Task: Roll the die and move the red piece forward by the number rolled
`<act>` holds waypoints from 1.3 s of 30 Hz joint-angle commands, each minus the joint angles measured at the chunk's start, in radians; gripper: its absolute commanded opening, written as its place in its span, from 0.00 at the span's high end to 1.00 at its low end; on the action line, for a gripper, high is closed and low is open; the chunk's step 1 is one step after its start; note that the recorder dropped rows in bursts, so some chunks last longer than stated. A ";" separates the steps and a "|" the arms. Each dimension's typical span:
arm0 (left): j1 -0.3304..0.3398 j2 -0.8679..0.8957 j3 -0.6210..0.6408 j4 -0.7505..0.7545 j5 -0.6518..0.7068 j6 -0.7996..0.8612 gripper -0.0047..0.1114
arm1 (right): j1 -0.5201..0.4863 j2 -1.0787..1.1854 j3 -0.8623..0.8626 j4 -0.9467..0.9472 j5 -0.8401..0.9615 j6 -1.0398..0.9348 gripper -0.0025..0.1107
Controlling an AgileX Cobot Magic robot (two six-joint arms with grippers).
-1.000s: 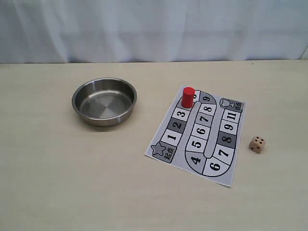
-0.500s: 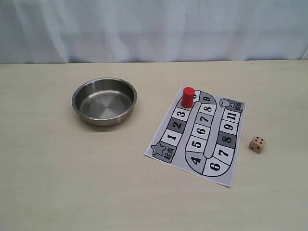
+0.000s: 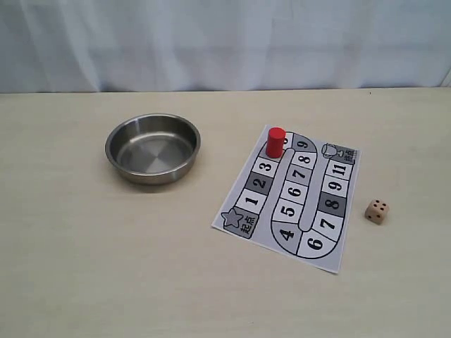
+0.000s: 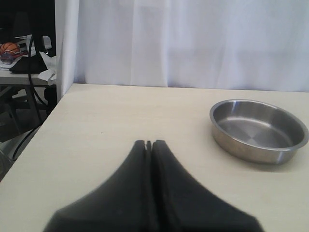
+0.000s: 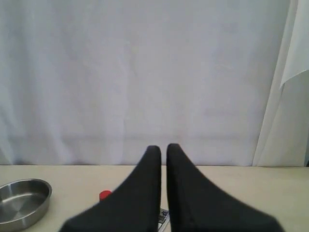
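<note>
The red piece (image 3: 275, 142) stands upright on the paper board (image 3: 232, 220), on the square just beyond the 3 at the board's far end. The die (image 3: 376, 211) rests on the table just right of the board, dark pips on the face towards the exterior camera. Neither gripper shows in the exterior view. In the left wrist view my left gripper (image 4: 149, 143) is shut on nothing, above bare tabletop. My right gripper (image 5: 163, 147) is shut with a hairline gap and holds nothing; the red piece (image 5: 104, 195) peeks out beside one finger. The die is hidden there.
A round steel bowl (image 3: 113, 141) sits on the table left of the board; it also shows as the bowl (image 4: 260, 154) in the left wrist view and the bowl (image 5: 19, 208) in the right wrist view. A white curtain hangs behind the table.
</note>
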 commanded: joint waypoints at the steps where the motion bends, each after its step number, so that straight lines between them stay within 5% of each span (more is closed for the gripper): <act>1: 0.000 -0.001 0.002 0.001 -0.016 -0.004 0.96 | 0.001 -0.002 0.193 0.012 -0.234 -0.002 0.94; 19: 0.000 -0.001 0.002 0.001 -0.016 -0.004 0.96 | 0.001 -0.002 0.684 0.012 -0.829 -0.038 0.94; 39: 0.000 -0.001 0.002 0.001 -0.011 -0.004 0.96 | 0.001 -0.002 0.746 0.012 -0.569 -0.028 0.94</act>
